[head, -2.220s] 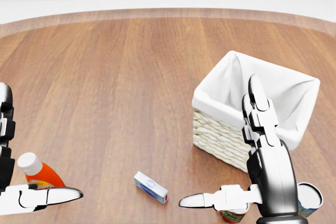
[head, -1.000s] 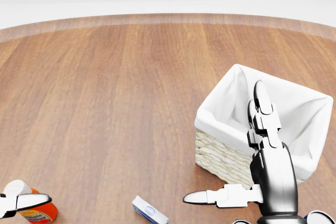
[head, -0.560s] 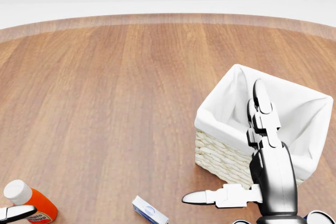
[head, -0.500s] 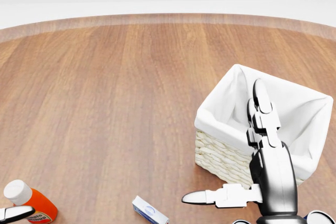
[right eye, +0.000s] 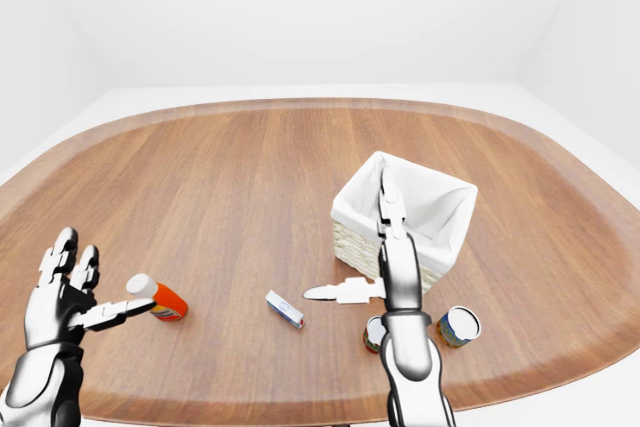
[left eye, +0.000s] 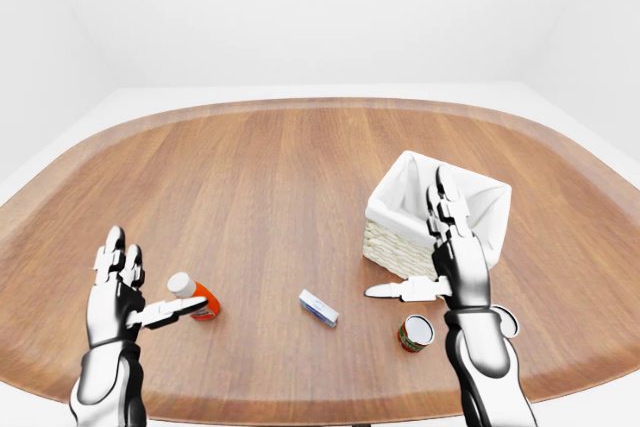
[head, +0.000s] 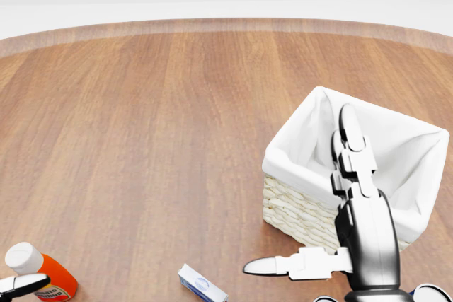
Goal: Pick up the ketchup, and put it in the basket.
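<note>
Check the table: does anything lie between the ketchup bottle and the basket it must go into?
Yes. A small blue-and-white box lies on the table roughly between the ketchup and the basket. It is low and flat, so a lifted bottle would likely clear it. The open right hand also hovers beside the basket.

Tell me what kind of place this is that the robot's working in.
Likely a bare simulated test room rather than a lived-in home: plain white walls, one large oval wooden table, and a few grocery-type props on it, such as a ketchup bottle, a lined wicker basket and cans.
</note>
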You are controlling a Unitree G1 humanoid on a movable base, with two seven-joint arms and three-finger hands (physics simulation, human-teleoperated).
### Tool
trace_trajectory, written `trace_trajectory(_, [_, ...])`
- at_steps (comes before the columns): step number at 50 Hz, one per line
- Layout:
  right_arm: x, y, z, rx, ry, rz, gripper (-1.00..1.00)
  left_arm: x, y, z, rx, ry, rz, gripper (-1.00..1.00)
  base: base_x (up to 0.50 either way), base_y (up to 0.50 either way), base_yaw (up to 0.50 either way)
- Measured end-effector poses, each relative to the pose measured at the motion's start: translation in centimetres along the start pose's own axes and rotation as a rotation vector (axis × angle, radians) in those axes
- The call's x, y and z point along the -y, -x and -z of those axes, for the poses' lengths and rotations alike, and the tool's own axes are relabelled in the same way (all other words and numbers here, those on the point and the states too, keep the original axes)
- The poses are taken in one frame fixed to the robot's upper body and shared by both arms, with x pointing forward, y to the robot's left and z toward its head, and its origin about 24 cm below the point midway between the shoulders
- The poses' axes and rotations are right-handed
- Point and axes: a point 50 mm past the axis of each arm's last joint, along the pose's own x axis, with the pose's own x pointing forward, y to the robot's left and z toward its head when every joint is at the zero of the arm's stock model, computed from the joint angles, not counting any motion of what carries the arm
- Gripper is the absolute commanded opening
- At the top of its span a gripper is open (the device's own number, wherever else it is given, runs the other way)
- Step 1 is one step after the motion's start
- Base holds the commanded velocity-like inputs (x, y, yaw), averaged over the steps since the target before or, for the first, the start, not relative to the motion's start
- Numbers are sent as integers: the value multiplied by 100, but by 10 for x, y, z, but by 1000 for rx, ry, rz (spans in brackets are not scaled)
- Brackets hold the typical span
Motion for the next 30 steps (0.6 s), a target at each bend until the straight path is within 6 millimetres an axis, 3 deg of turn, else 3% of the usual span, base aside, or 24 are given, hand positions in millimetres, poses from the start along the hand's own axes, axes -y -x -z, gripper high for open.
trace_trajectory(30, [0,1,5,-24,-2,-2,100,8,-15,55,-250,26,3,100,0,0,0])
